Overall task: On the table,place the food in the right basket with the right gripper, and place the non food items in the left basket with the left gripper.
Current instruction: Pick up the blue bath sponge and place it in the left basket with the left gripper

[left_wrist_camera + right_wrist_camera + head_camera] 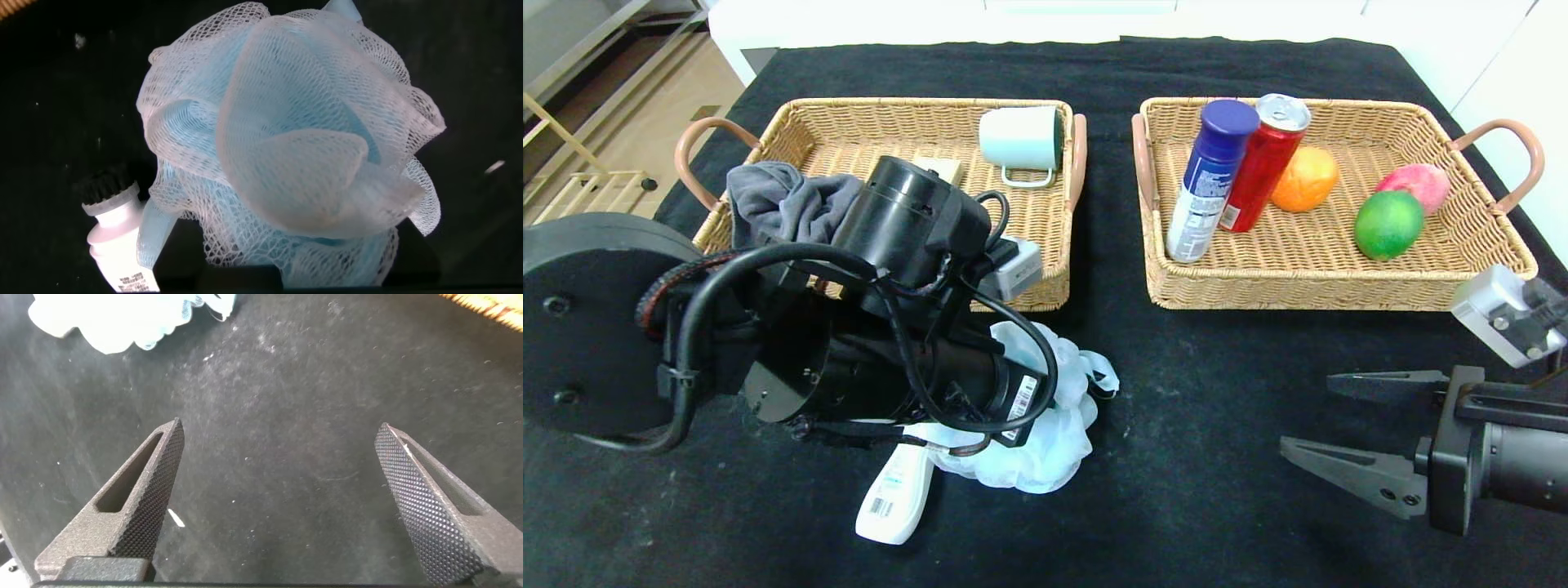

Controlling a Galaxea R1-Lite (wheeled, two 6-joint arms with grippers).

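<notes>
A: Left arm first. Where is it?

B: Down over the bath pouf (1045, 441) on the table (1192, 425), in front of the left basket (849, 139). The arm's body hides the left gripper from the head view, and the wrist view shows only mesh, no fingers. By the record its jaws are drawn in; the pouf (294, 139) fills the wrist view, so I note it as clamped on the pouf.

A: Anything beside it?

B: The white bottle (897, 498), lying flat, black cap (102, 184) just beside the pouf's edge.

A: Left basket contents?

B: A pale mug (1021, 139) on its side, a grey cloth (784, 200) at the near left corner, a small flat box (943, 167) partly hidden behind the arm.

A: Right arm?

B: The right gripper (1319, 416) hangs above bare cloth at the near right, jaws spread wide, nothing between the fingers (147, 498).

A: Right basket (1339, 286)?

B: White canister (1209, 180) and red can (1266, 159) leaning together, an orange fruit (1304, 178), a pink fruit (1417, 184), a lime (1388, 224).
</notes>
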